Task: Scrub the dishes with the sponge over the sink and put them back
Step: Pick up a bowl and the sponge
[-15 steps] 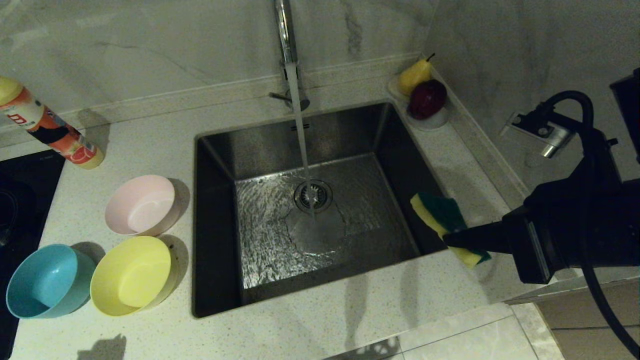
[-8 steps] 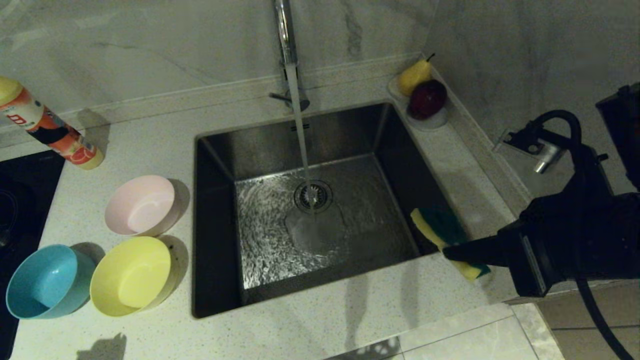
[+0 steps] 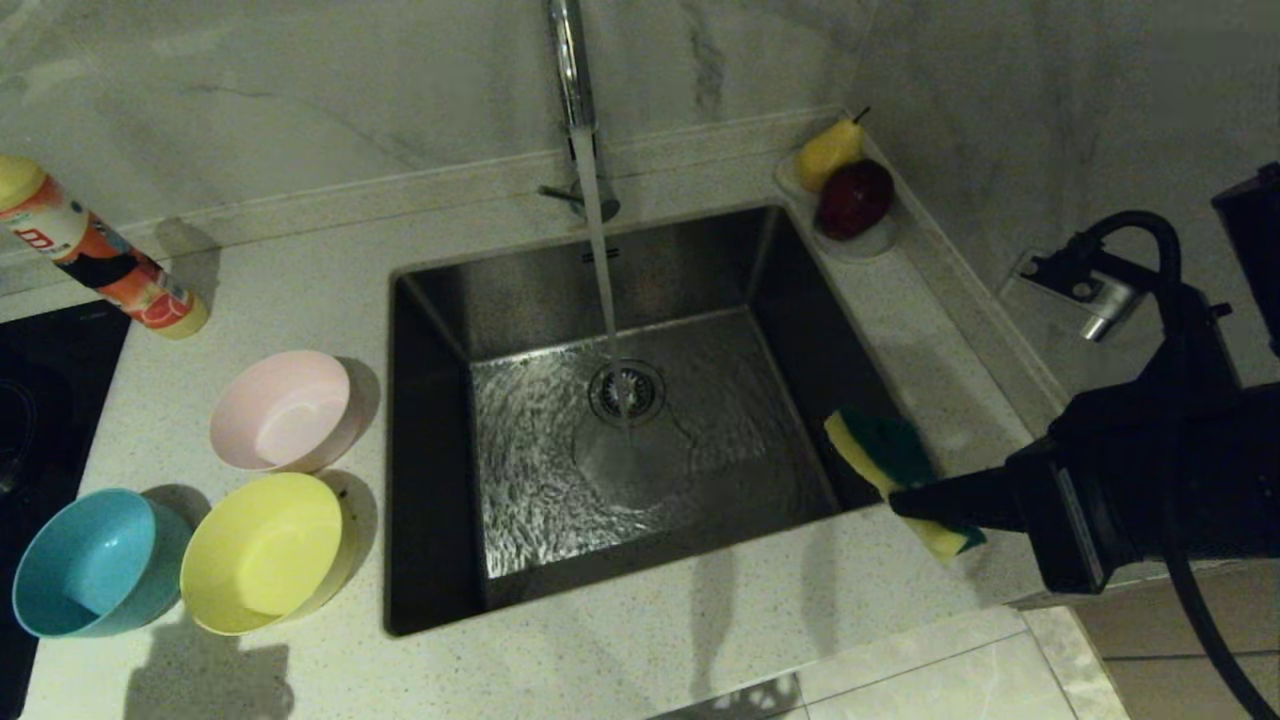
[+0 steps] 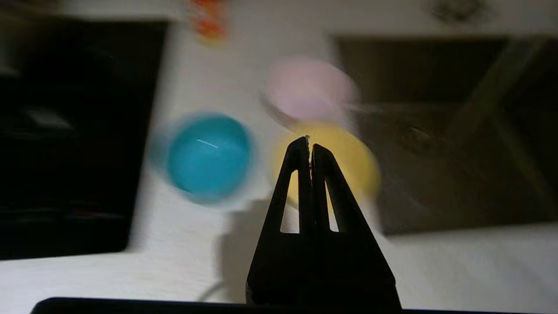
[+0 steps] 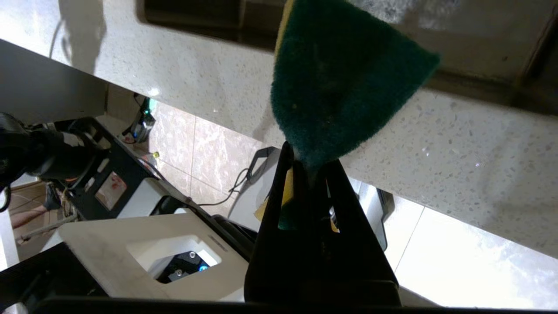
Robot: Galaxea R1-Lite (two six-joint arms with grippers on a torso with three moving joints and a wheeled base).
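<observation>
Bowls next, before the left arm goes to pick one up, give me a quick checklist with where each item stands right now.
1. Sponge held: ok, the right gripper is shut on it at the sink's right rim.
2. Water running: ok, the faucet streams onto the drain.
3. Bowls reachable: ok, pink bowl, yellow bowl and blue bowl sit upright on the counter left of the sink.
4. Left gripper ready to grasp: not ok, its fingers are shut above the counter near the yellow bowl.
5. Bowls empty: ok, nothing shows inside.
</observation>
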